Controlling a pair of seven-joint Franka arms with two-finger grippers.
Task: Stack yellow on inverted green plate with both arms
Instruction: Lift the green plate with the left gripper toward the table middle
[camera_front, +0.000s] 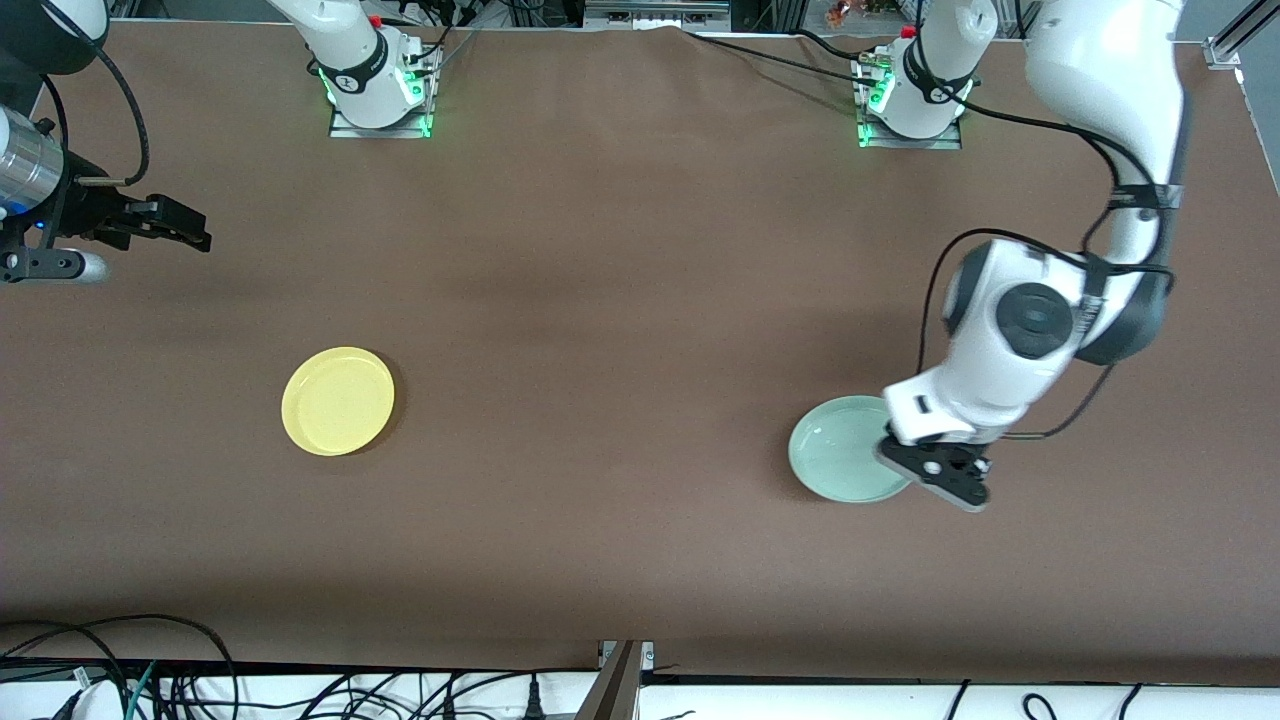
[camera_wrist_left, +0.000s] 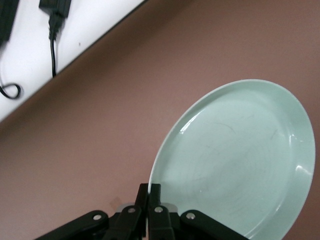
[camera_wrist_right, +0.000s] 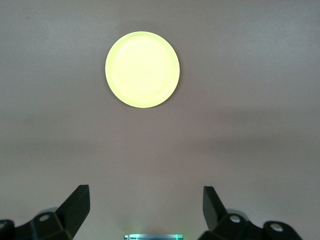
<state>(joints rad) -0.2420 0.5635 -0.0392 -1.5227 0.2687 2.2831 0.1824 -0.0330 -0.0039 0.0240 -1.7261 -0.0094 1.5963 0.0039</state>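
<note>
The left gripper (camera_front: 945, 478) is moving at the edge of the green plate (camera_front: 845, 450), on the side of the plate facing the left arm's end of the table. In the left wrist view its fingers (camera_wrist_left: 149, 200) are pressed together on the plate's rim, so this claw is clamping the green plate (camera_wrist_left: 240, 160). The plate is showing its hollow, glossy face upward and is extending away from the fingertips; in the front view it is held toward the middle of the table from the claw. Whether the gripped edge is lifting off the brown table (camera_front: 620, 300) cannot be told.

The right gripper (camera_front: 170, 225) is hanging above the table at the right arm's end, with the arm waiting. In the right wrist view its two fingers (camera_wrist_right: 75, 205) are standing wide apart with nothing between them.

The yellow plate (camera_front: 338, 400) is lying flat on the table, hollow side up, well apart from the right gripper and nearer to the front camera than the spot beneath that claw. In the right wrist view the yellow plate (camera_wrist_right: 142, 69) is appearing ahead of the spread fingertips, roughly in line with the gap between them but clear of both.

The two plates are well apart, each toward its own arm's end of the table
</note>
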